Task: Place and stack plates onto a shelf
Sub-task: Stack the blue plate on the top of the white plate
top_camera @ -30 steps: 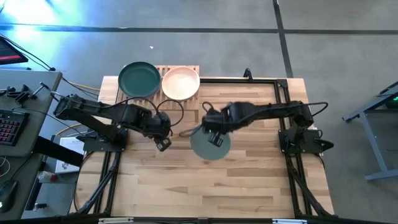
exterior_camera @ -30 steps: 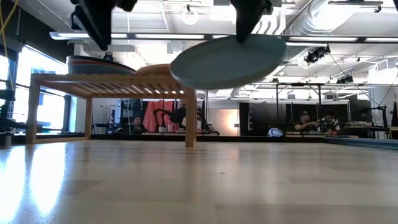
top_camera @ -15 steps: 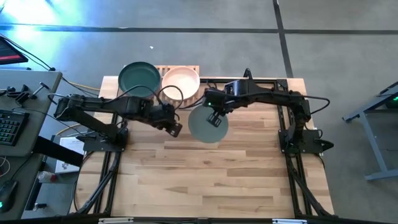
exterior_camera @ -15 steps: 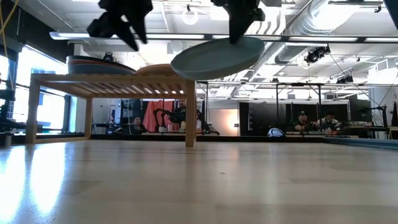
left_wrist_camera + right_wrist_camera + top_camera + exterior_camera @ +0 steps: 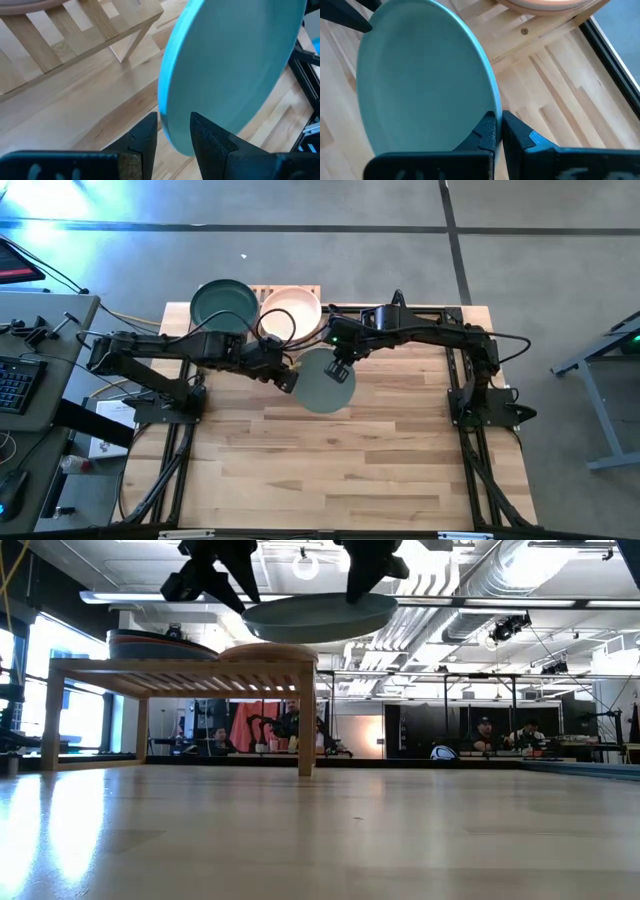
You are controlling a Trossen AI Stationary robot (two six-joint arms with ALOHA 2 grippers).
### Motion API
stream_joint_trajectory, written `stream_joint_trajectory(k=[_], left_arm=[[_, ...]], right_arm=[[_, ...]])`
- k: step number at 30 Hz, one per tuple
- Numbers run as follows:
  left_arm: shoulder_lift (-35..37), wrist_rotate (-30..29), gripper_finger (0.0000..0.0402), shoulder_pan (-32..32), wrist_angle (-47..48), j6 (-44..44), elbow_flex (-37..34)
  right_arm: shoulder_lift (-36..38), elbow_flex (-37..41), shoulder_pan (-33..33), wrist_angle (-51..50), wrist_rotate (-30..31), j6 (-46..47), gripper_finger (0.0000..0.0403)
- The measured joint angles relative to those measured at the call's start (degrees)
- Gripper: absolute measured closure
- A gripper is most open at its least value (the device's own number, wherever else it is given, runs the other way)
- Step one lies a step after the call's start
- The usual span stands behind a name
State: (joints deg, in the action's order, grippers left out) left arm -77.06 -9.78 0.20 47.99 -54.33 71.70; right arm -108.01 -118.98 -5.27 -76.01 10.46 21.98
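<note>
Right end effector [image 5: 497,131] pinches the rim of a round matte sage-green plate [image 5: 322,380] held above the wooden surface [image 5: 350,460]; left end effector [image 5: 172,131] straddles the opposite rim, fingers slightly apart.

Lighting, as I read it from my station: bright, even overhead light. Ceiling fixtures [image 5: 305,565] glow white in the low view; a window [image 5: 60,680] at its left edge blows out. Pale glare streaks the tabletop [image 5: 320,830] there. Soft shadows under the shelf [image 5: 180,675]. Near fingers [image 5: 145,137] blur in wrist views.
</note>
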Motion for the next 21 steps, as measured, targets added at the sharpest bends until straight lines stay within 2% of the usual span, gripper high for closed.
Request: stream_joint_trajectory(k=[12,21], left_arm=[[0.0,0.0,0.0316,0.2,0.0,1.1,0.0],[0.0,0.7,0.0366,0.2,0.4,4.0,0.0]], right_arm=[[0.0,0.0,0.0,1.5,-1.8,-1.1,0.0403],[0.0,0.0,0.0,2.0,-2.2,-1.3,0.0403]])
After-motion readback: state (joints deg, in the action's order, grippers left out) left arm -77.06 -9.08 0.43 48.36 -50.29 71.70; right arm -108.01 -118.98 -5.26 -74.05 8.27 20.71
